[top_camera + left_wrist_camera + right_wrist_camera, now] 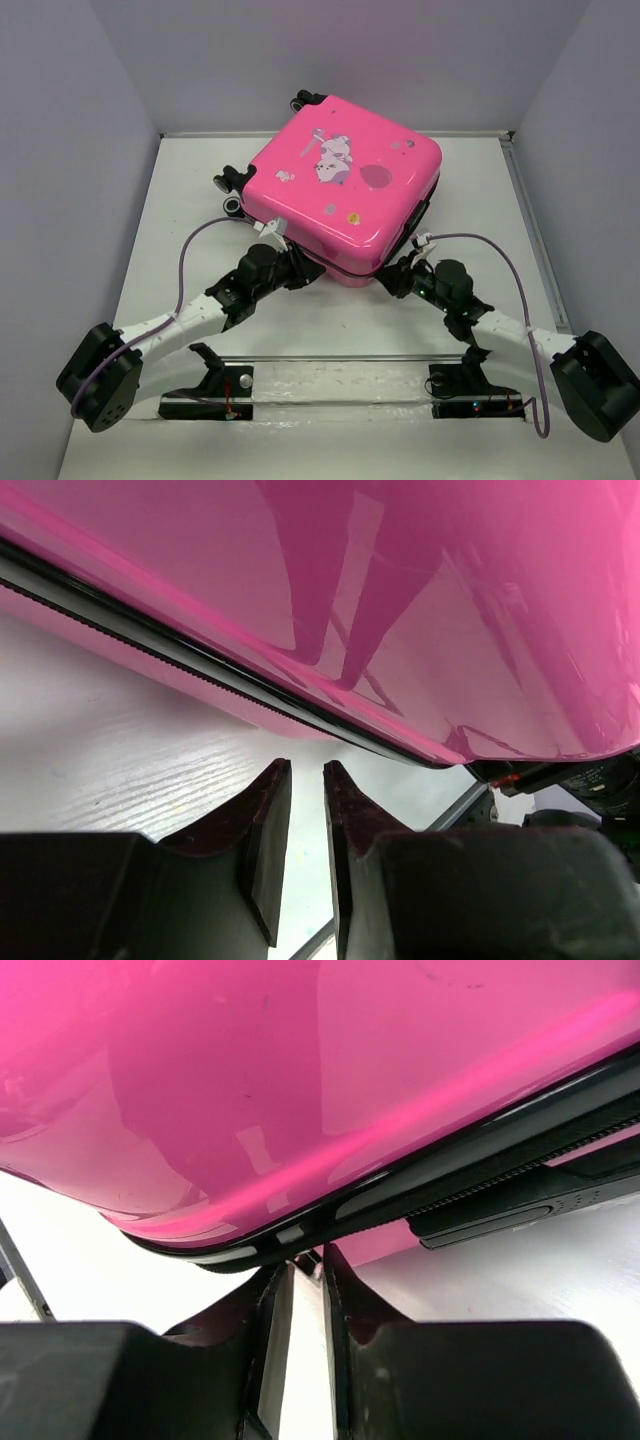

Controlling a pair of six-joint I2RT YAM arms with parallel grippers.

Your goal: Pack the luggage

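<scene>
The hot-pink luggage (pixel 340 190) lies flat on the white table (pixel 180 220), lid down, with cartoon prints on top. My left gripper (pixel 303 270) sits at its near-left edge; in the left wrist view (pixel 307 770) its jaws are almost together and hold nothing, just below the black zipper seam (pixel 200 670) of the shell (pixel 400 600). My right gripper (pixel 392 278) is at the near corner; in the right wrist view (pixel 308 1263) its tips are closing on a small dark zipper pull (pixel 306 1258) under the shell's (pixel 250 1080) seam.
Black-and-white wheels (pixel 228 182) stick out at the luggage's left side and back (pixel 305 100). A black handle strip (pixel 490 1222) runs along the seam at the right. A metal rail (pixel 340 358) crosses the near edge between the arm bases. Walls enclose the table.
</scene>
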